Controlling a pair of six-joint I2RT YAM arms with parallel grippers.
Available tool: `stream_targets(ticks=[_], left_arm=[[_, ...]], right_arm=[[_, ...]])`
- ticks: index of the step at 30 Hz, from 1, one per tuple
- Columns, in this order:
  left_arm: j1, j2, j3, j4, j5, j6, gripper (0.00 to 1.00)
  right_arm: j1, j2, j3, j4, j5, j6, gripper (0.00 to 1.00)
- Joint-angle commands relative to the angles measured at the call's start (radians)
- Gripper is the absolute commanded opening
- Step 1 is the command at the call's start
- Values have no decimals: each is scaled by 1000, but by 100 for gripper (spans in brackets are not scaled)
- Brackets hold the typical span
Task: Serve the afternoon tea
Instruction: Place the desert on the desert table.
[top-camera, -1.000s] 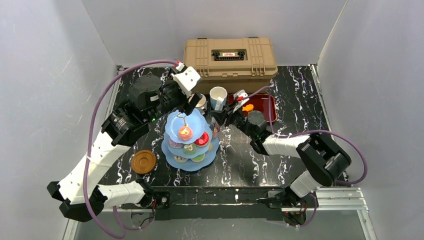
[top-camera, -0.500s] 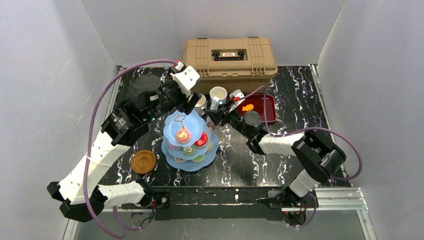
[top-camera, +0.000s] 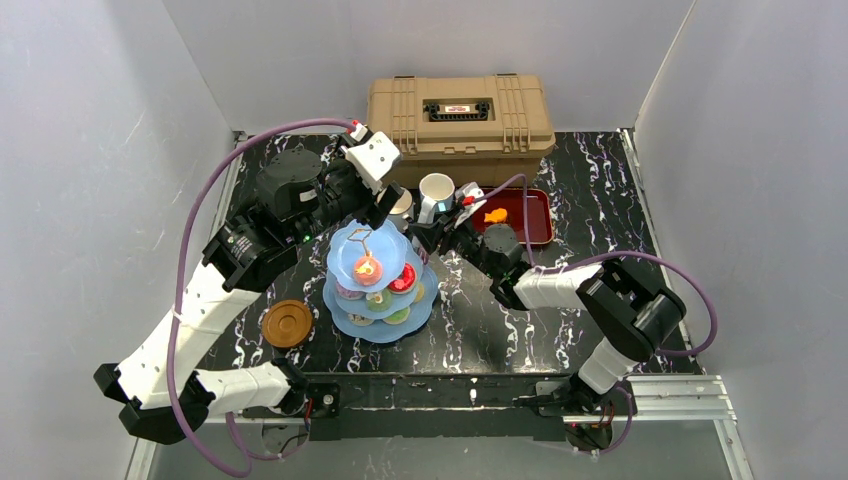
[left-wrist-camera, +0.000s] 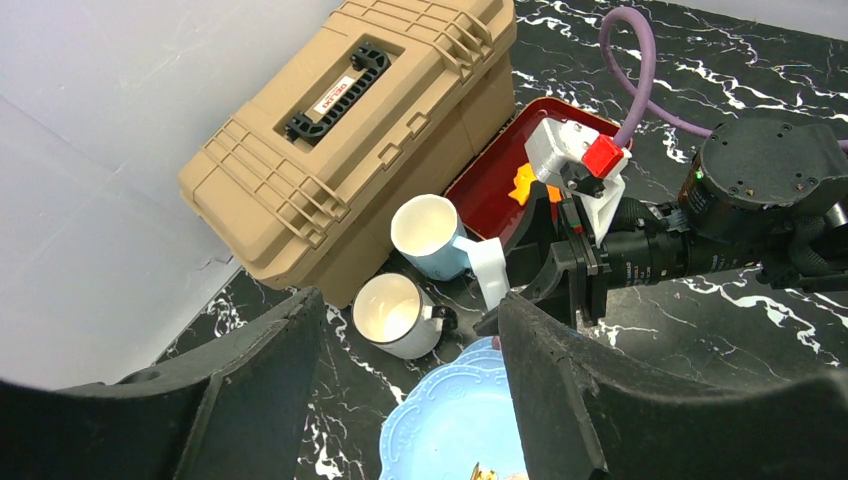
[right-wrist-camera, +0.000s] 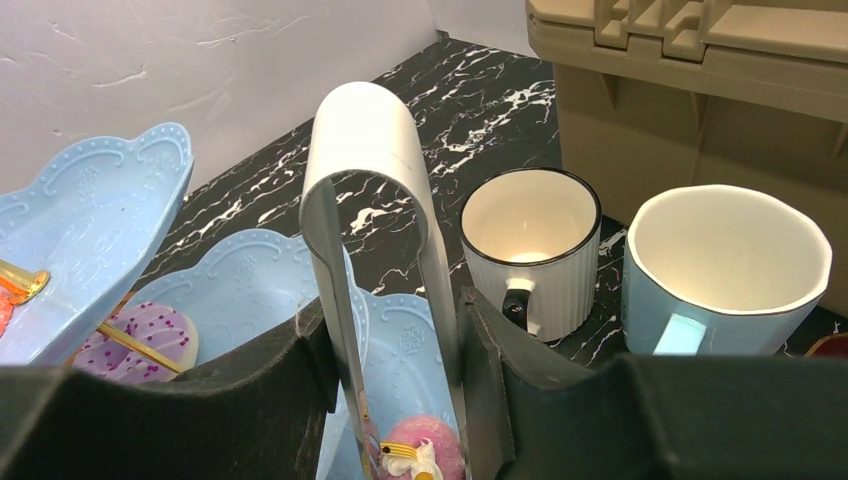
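The light-blue cake stand (top-camera: 352, 262) holds several small toy cakes on its tiers. My right gripper (right-wrist-camera: 395, 320) is shut on metal tongs (right-wrist-camera: 370, 150), whose tips pinch a pink cake (right-wrist-camera: 425, 450) over a lower tier (right-wrist-camera: 240, 290) of the stand, across from a purple donut (right-wrist-camera: 150, 335). My left gripper (left-wrist-camera: 410, 310) hangs open above the stand's top tier (left-wrist-camera: 450, 430), holding nothing. The white mug (left-wrist-camera: 395, 315) and the light-blue mug (left-wrist-camera: 430, 235) stand side by side behind the stand. A brown saucer (top-camera: 287, 323) lies to the stand's left.
The tan toolbox (top-camera: 460, 115) sits at the back, right behind the mugs. A dark-red tray (top-camera: 525, 218) with a small orange piece (top-camera: 494, 214) lies to the right of the mugs. Grey walls close in the table on three sides.
My right gripper has carried the tongs a little left, closer to the stand and mugs. The left arm has stayed where it was.
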Motion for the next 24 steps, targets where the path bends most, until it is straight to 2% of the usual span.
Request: stream_targets(ticks=[1, 10, 15, 20, 24], left_arm=[[8, -11, 10, 26, 11, -4, 62], [7, -11, 12, 31, 14, 1, 63], [7, -9, 16, 31, 16, 4, 63], [8, -6, 20, 30, 19, 5, 63], [7, -5, 22, 29, 20, 7, 63]], right_arm=[[4, -35, 13, 91, 16, 4, 43], [4, -42, 5, 96, 16, -5, 55], [3, -53, 0, 94, 16, -6, 56], [2, -72, -9, 108, 59, 2, 51], [-9, -116, -12, 65, 79, -15, 51]])
